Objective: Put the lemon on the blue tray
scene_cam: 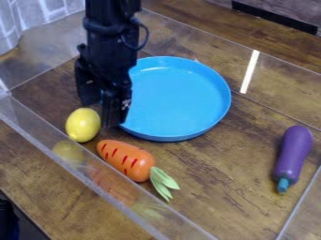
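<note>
Gripper point(105, 120), jaws wide, nothing in grasp, poised above yellow lemon point(83, 125), just beside its fingers. Blue tray point(189, 101) waits across from fruit (delivery pending). Grasp, carry, release all remain.

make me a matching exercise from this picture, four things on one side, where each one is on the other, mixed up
Things
1. lemon
2. carrot
3. eggplant
4. blue tray

Places
A. alone near the right edge of the picture
B. the big round dish near the middle, with the arm reaching down by its left side
C. left of the tray, on the wooden table
D. below the tray in the picture, green leaves pointing to the lower right

Right pairs: 1-C, 2-D, 3-A, 4-B
</note>
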### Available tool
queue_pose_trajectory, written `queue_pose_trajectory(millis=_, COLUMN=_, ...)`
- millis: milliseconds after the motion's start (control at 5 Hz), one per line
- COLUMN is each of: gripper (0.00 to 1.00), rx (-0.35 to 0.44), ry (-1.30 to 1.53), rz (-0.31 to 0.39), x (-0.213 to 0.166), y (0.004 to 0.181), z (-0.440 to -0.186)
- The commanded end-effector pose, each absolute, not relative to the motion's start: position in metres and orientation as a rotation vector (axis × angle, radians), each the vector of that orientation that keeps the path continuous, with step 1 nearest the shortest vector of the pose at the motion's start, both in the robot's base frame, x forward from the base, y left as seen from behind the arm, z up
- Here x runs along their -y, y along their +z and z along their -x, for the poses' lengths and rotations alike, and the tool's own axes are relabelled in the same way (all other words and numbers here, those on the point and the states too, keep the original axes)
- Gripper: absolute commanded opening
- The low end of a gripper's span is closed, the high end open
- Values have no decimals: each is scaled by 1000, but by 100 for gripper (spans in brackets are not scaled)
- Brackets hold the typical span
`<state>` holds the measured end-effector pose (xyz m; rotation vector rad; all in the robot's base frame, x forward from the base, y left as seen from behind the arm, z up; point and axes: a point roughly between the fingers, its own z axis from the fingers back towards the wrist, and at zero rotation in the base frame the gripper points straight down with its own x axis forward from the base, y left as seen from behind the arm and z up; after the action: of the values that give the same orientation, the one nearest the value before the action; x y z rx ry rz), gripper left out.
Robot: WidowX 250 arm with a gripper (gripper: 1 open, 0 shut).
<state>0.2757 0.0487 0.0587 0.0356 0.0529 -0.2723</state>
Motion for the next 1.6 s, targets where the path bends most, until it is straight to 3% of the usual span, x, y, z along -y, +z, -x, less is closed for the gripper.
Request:
queue_pose_trajectory(millis=0, gripper=100, rx=-24, ry=-283, rz=-66, x=-59, y=55, z=-279)
queue_pose_trajectory(millis=400, gripper=100, rx=-29, ry=-351, rz=-109, x=-64, y=29, z=-279)
queue_pose_trajectory(millis=600, gripper=0, rx=-11, ry=-361, rz=-134, x=-66, y=26, z=-280)
queue_pose_trajectory(millis=1400, gripper=0, rx=19, ry=-354, rz=-169, x=-78, y=23, z=-280)
